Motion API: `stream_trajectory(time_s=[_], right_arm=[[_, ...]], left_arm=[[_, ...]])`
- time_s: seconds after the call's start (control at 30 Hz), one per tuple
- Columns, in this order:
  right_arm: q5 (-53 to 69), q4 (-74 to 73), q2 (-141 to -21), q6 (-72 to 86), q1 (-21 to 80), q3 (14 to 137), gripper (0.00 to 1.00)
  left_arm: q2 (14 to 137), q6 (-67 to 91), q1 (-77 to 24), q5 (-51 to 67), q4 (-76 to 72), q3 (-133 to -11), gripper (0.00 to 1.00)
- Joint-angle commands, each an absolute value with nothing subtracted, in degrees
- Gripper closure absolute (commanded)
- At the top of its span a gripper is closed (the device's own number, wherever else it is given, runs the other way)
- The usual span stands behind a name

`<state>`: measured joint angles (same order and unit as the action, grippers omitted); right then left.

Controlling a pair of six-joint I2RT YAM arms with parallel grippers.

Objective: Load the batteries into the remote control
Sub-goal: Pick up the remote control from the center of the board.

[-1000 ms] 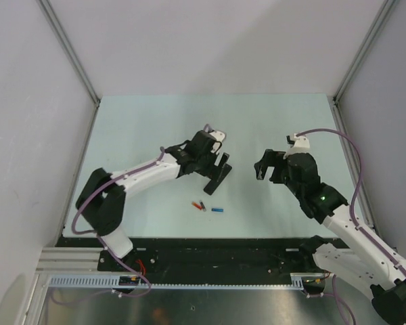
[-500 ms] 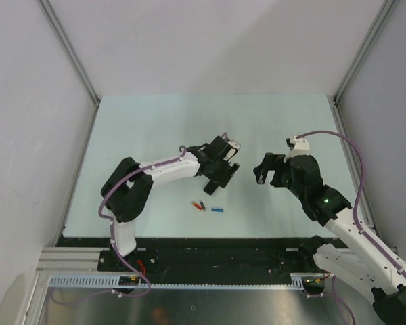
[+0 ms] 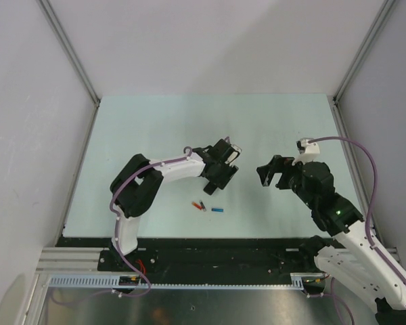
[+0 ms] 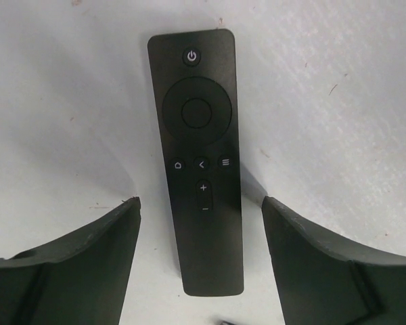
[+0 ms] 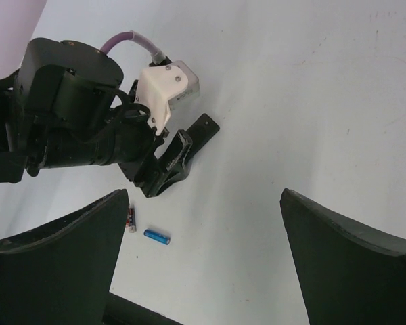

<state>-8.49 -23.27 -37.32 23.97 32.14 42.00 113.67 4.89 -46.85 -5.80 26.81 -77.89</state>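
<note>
Remote control (image 4: 199, 169) sits dead centre in the left wrist view. It lies flat on the pale worktop (image 4: 338, 81), button face up, with the power key at the far end, the round pad below it and the volume keys nearer the camera. Left fingers (image 4: 74, 261) straddle its near half, one on each side, and a strip of bare worktop shows between each finger and the black bar. So they are parted, touching nothing and gripping nothing.

Up to the overhead view: the left arm (image 3: 169, 166) reaches from its base out to mid-worktop, its wrist tipped down over the remote and hiding most of it. Just on the near side of that wrist, towards the bases, lie the loose batteries. The red-orange battery (image 3: 197, 204) is on the left and the blue battery (image 3: 218, 210) is a little to its right. Both lie flat on the worktop, near the remote but clear of it.

Over on the right, the right arm (image 3: 328, 206) hangs raised above the worktop, apart from the left wrist. Right fingers (image 5: 61, 261) are spread wide with nothing but bare surface between them. That wrist camera looks across at the left wrist, where one end of the remote pokes out past the left fingers, and the blue battery shows low in the frame.
</note>
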Motion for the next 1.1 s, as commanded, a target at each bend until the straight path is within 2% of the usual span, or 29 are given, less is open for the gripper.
stream_trajectory(time_s=[0.0, 0.2, 0.57, 0.67, 0.8, 0.9, 1.07], right_arm=[[-7.82, -23.03, -37.79, 24.34, 32.34, 42.54, 0.0], [-7.82, -23.2, -37.97, 24.35, 32.34, 42.54, 0.0], [-8.44, -24.08, -37.53, 24.35, 32.52, 42.63, 0.0], [-8.7, -24.52, -37.44, 24.35, 32.43, 42.63, 0.0], [-8.88, -24.96, -37.35, 24.34, 32.43, 42.54, 0.0], [-8.79, -24.87, -37.27, 24.35, 32.43, 42.54, 0.0], [-8.44, -24.17, -36.56, 25.4, 32.34, 42.54, 0.0]], left_arm=[[114.87, 2.72, -46.32, -3.96, 25.66, -79.98, 0.24], [115.66, 2.99, -45.18, -1.33, 25.14, -80.07, 0.33], [115.66, 2.02, -45.0, -1.75, 24.87, -79.1, 0.39], [115.84, 1.23, -44.91, -3.43, 24.87, -78.84, 0.44], [115.58, 1.23, -44.91, -4.31, 24.87, -78.4, 0.61], [114.53, 1.84, -44.91, -4.48, 24.87, -78.4, 0.68], [108.39, 3.51, -44.56, -2.82, 24.79, -79.1, 0.7]])
